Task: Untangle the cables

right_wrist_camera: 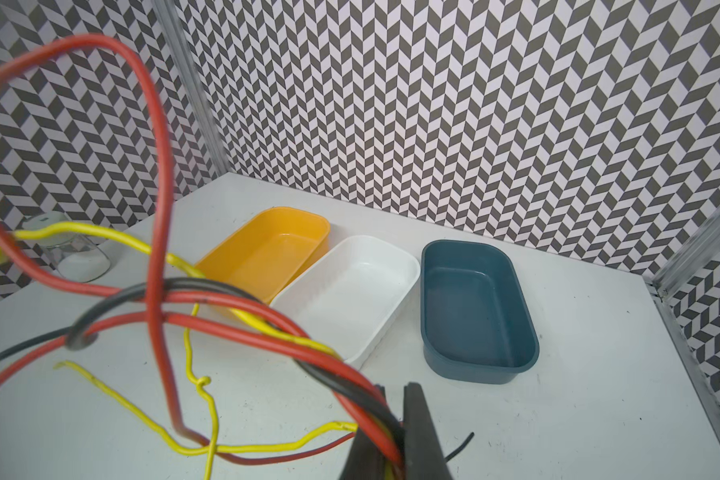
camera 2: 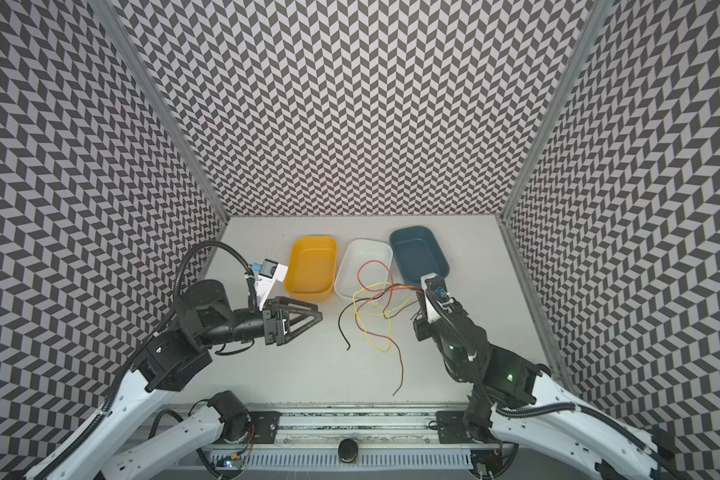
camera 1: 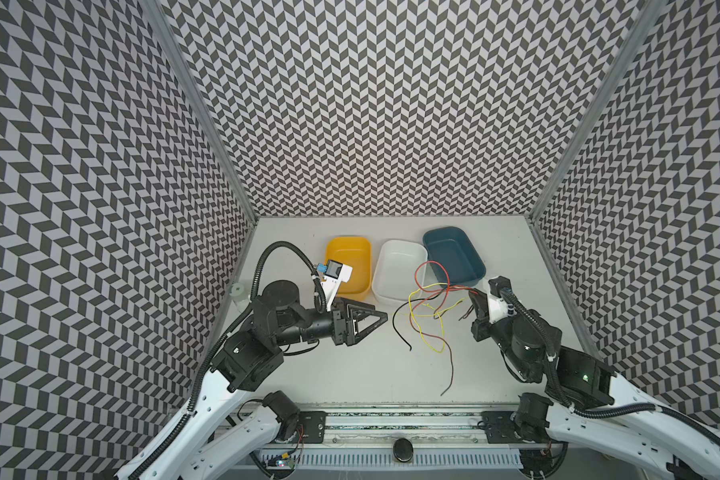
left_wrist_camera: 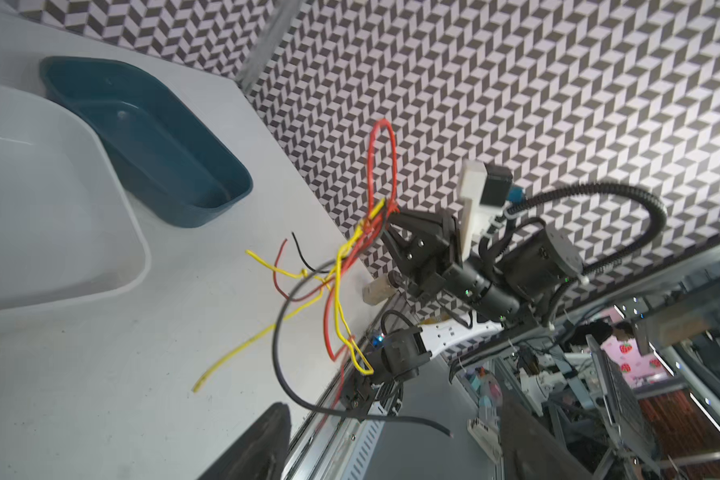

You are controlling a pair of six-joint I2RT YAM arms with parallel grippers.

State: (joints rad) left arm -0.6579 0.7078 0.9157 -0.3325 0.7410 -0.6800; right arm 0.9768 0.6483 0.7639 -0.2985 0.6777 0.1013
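**Both top views.** The right gripper (camera 1: pixel 473 296) is pinching one end of the cables (camera 1: pixel 435 315). This red, black and yellow tangle is fanning out leftward and toward the front edge of the table (camera 1: pixel 350 374), between the two arms. The left gripper (camera 1: pixel 382 320) is pointing at the tangle from the left, apart from the nearest black strand. Seen from above, a red loop is appearing to overlap the white tray (camera 1: pixel 393 272) and the blue tray (camera 1: pixel 454 253).

**Left wrist view.** That loop is standing up in the air above the right gripper, clear of both trays. The bundle is sagging from the closed jaws toward the table, with a yellow end sticking out in the air. The left gripper's own fingers (left_wrist_camera: pixel 267 444) are showing at the frame edge, spread wide, with only a blurred black strand crossing the gap. The top views are not making this spread plain.

**Right wrist view.** Red, black and yellow strands are running together into the pressed-together jaws. The nearest strands are blocking part of the yellow tray (right_wrist_camera: pixel 267 249) and of a small white-lidded jar (right_wrist_camera: pixel 75 253).

**Surroundings.** The three trays are sitting side by side along the back of the table. In the top views the left arm's wrist camera (camera 1: pixel 335 270) is covering a corner of the yellow tray. The jar is standing just beside that arm, at the table's left edge.
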